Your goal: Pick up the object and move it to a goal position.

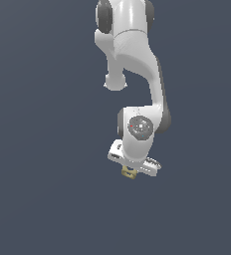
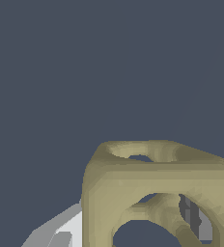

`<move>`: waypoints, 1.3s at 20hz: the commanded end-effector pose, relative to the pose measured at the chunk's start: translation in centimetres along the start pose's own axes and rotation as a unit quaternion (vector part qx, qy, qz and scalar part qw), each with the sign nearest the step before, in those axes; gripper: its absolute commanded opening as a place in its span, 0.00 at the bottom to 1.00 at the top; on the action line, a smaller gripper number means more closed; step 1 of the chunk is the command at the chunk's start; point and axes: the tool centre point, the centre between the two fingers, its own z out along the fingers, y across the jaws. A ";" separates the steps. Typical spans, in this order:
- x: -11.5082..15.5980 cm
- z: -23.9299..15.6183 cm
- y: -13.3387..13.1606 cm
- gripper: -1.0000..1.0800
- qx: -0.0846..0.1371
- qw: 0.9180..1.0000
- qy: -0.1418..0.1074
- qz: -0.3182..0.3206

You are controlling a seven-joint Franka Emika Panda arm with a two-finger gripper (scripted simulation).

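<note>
The object (image 1: 129, 172) is a small tan-yellow block with round holes, showing just under the white hand in the exterior view. My gripper (image 1: 131, 169) is shut on the object, and the hand hides most of it there. In the wrist view the object (image 2: 157, 178) fills the lower right, very close to the camera. One grey-white finger (image 2: 61, 231) lies against its side, and the other finger (image 2: 197, 219) shows through a hole. Whether the block rests on a surface or hangs free I cannot tell.
The arm's white links (image 1: 132, 50) rise from the hand toward the top of the exterior view. A flat dark blue-grey backdrop (image 1: 38, 149) fills both views, with no other object showing.
</note>
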 end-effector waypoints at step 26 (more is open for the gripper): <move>-4.8 -26.6 -4.2 0.00 0.000 1.000 0.001 0.000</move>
